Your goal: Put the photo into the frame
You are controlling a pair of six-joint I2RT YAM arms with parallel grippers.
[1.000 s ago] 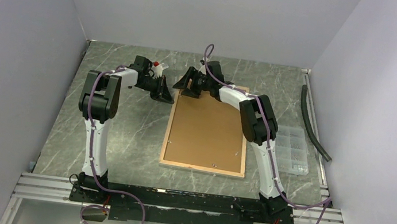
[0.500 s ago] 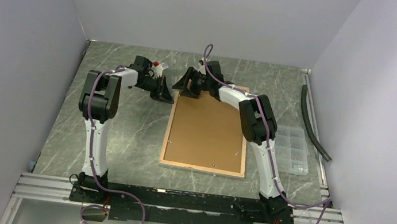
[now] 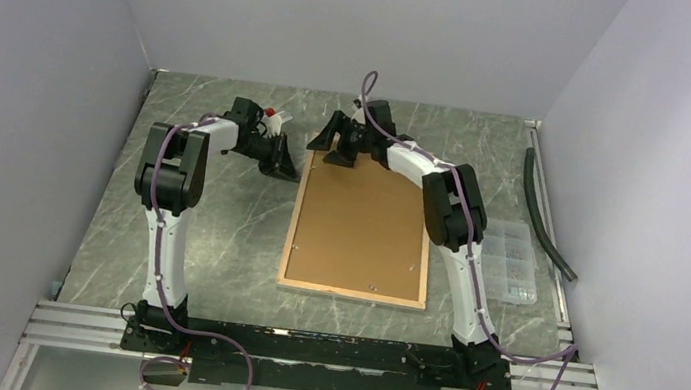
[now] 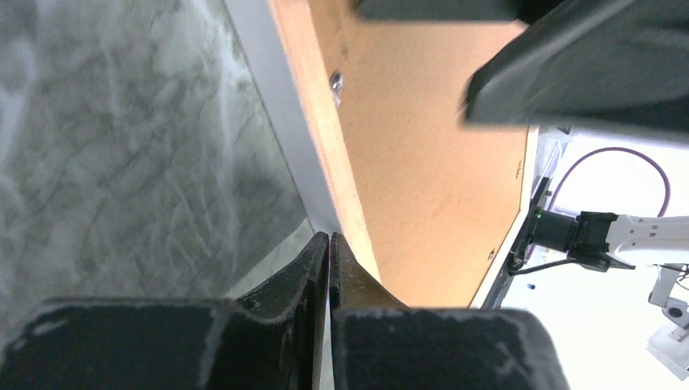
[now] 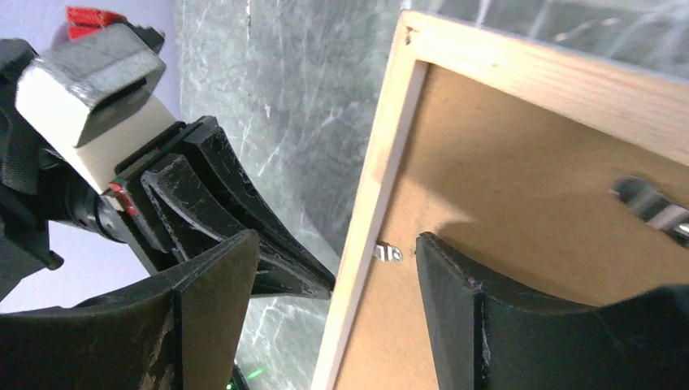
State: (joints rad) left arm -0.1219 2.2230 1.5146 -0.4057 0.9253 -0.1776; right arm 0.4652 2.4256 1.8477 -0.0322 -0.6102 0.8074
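Observation:
The frame (image 3: 352, 292) lies back-up on the table, pale wood rim showing, with the plain brown backing board (image 3: 363, 223) inside it. The photo is not visible in any view. My left gripper (image 3: 290, 170) is shut and empty, with its tip (image 4: 329, 237) against the outside of the frame's left rail (image 4: 321, 122) near the far-left corner. My right gripper (image 3: 329, 148) is open and straddles that same rail (image 5: 337, 240). One finger is over the backing board (image 5: 520, 187) and the other is outside the rail, next to the left gripper (image 5: 244, 211). A small metal tab (image 5: 388, 253) sits between the right gripper's fingers.
A clear plastic box (image 3: 511, 262) lies to the right of the frame, and a black hose (image 3: 545, 216) runs along the right wall. Grey walls enclose the table on three sides. An aluminium rail (image 3: 301, 351) carries the arm bases at the near edge.
My right gripper has shifted slightly toward the far edge over the frame's far-left corner. The left gripper and the frame have barely moved.

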